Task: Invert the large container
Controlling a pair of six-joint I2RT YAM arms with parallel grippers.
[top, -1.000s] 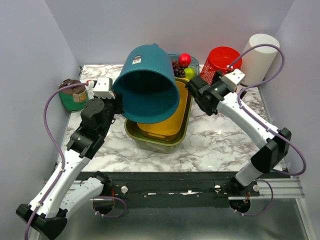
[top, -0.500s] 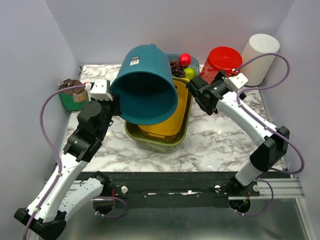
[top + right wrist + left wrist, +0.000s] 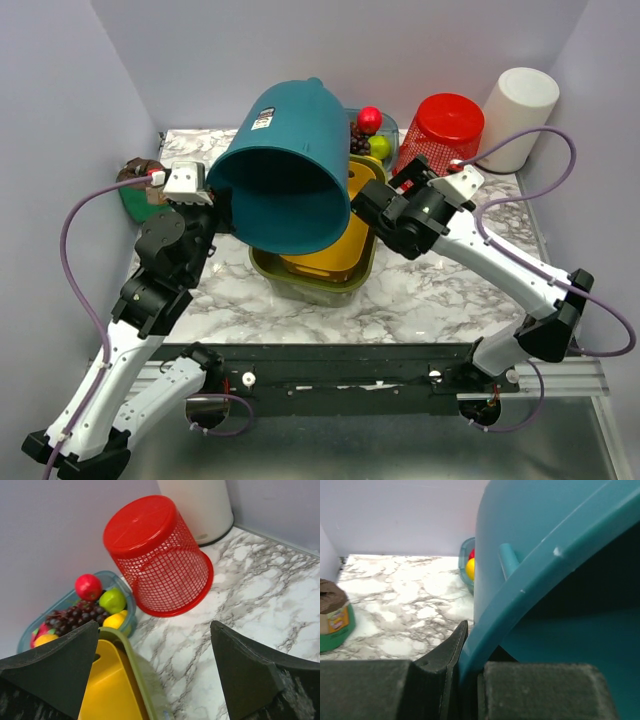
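While its mouth faces near, the teal large container hangs tilted, left rim clenched by the left end effector; the right end effector gapes alongside.

One teal bucket; one red basket; one white canister; one yellow tub; one olive tub.

Left tool tight — right tool wide

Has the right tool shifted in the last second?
Yes. The right tool has drawn away from the red basket, closing on the teal container.
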